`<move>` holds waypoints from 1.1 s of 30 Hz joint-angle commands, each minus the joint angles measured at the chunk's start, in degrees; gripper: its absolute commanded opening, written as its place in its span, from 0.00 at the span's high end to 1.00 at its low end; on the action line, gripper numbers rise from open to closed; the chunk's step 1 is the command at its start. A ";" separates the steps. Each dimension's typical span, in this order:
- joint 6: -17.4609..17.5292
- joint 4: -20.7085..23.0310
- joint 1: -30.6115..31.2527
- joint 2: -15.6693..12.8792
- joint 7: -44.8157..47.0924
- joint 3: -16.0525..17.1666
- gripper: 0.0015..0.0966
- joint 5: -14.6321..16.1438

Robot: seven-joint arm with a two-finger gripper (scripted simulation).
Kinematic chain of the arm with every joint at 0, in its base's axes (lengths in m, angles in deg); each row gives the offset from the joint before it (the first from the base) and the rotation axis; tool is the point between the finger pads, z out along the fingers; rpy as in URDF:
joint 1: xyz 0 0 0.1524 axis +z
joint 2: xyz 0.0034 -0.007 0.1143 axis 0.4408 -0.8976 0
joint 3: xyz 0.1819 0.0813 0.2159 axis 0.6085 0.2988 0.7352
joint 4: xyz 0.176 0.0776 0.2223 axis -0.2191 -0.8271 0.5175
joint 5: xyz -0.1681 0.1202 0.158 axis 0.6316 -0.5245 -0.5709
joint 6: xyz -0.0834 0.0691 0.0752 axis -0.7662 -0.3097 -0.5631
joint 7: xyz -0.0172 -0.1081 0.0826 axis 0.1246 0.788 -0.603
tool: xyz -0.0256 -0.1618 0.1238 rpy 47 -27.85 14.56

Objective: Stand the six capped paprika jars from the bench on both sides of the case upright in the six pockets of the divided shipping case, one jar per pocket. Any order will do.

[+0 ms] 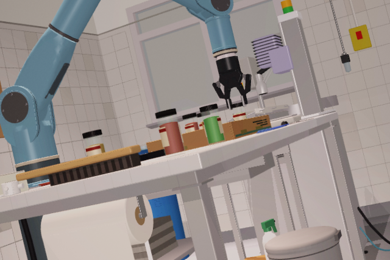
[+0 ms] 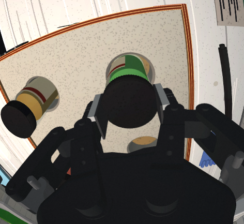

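Note:
The shipping case point(image 1: 201, 136) is partly hidden behind the jars in front of it, but its pockets can be seen from above. My gripper point(image 2: 129, 107) is open around the black cap of a paprika jar point(image 2: 128, 83) standing in a pocket of the case; the fingers sit on either side of the cap. From the side camera the gripper point(image 1: 234, 101) is over the far end of the bench, above that jar point(image 1: 239, 113). A second jar point(image 2: 28, 105) stands in a pocket of the case to the left. Another jar point(image 1: 93, 142) stands at the near end of the bench, behind a brush.
A long wooden brush point(image 1: 78, 164) lies along the near end of the bench. A red-brown jar point(image 1: 170, 134) and a green jar point(image 1: 213, 128) stand in front of the case. A brown box point(image 1: 250, 126) sits beside them, and a grey column point(image 1: 299, 65) rises at the far end.

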 commanded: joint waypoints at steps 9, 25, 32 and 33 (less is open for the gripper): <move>-0.05 -0.01 0.01 0.06 0.00 0.05 0.58 -0.05; -0.05 -0.01 0.01 0.06 0.00 0.05 0.47 -0.05; -0.05 -0.01 0.01 0.06 0.00 0.05 0.42 -0.05; -0.05 -0.01 0.01 0.06 0.00 0.05 0.42 -0.05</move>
